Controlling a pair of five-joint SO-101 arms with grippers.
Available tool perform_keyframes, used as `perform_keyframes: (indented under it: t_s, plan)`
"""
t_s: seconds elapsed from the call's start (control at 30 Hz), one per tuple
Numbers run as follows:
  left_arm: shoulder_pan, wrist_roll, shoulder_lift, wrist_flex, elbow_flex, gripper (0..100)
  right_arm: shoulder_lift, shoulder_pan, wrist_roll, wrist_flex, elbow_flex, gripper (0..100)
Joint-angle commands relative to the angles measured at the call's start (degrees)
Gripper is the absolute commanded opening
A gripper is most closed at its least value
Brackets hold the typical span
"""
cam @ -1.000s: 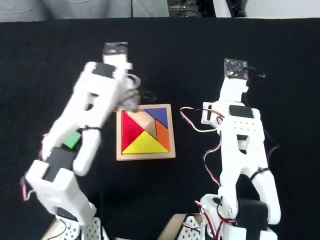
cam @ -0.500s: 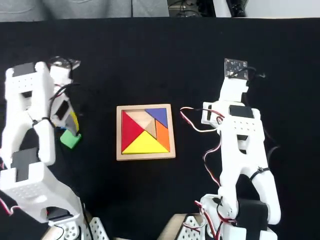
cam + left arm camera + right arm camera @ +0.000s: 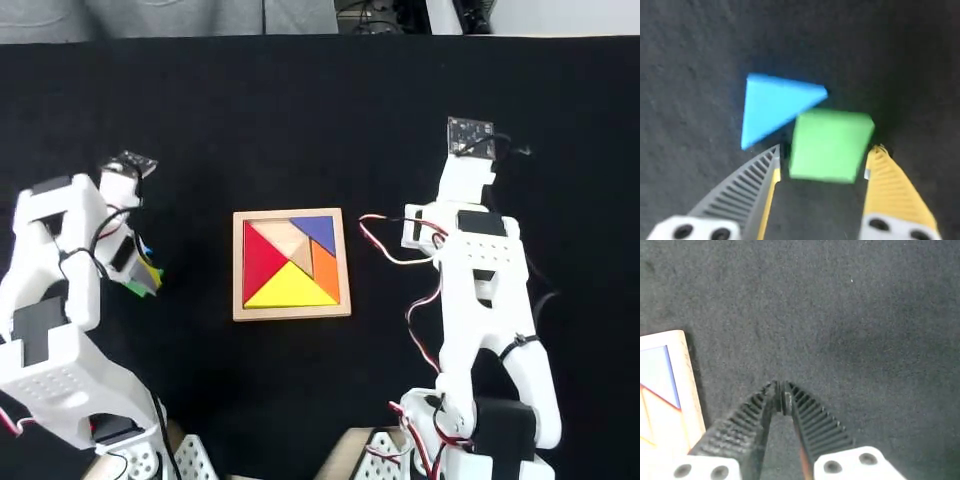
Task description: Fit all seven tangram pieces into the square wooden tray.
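The left gripper [image 3: 826,150] has its fingers spread on both sides of the green square wooden piece [image 3: 830,145]. This piece lies beside the blue triangle piece [image 3: 774,107], well apart from the square wooden tray [image 3: 290,314]. It looks light, stiff and smooth, so pinching two flat opposite edges seems safest. The right gripper [image 3: 781,392] has its fingers pressed together.

The left arm [image 3: 52,225] swung from the tray [image 3: 290,313] to the green square [image 3: 830,145], jaws straddling it.

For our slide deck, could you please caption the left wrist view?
Open left gripper around a green square piece beside a blue triangle on black cloth.
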Motion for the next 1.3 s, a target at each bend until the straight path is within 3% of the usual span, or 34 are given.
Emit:
perform_keyframes:
  t_s: [0.0, 0.2, 0.43, 0.77, 1.0, 1.27]
  plan:
    - [1.63, 4.66, -2.64, -10.02, 1.8, 27, -2.42, -0.79, 0.35, -1.05, -0.22, 1.1]
    - [1.63, 0.35, -2.55, -10.37, 3.38, 26, -2.42, -0.79, 0.35, -1.05, -0.22, 1.1]
    - [2.95, -2.64, -2.81, -10.29, 4.26, 12, -2.42, -0.79, 0.35, -1.05, -0.22, 1.2]
    - [6.02, -2.46, -7.12, 2.55, 0.31, 12, -2.42, -0.79, 0.44, -1.05, -0.22, 1.2]
    - [10.59, -2.46, -16.18, 3.34, 5.32, 12, -2.42, -0.79, 0.44, -1.05, -0.22, 1.2]
    - [10.59, -2.9, -24.09, 3.08, 13.85, 12, -2.42, -0.79, 0.44, -1.05, -0.22, 1.2]
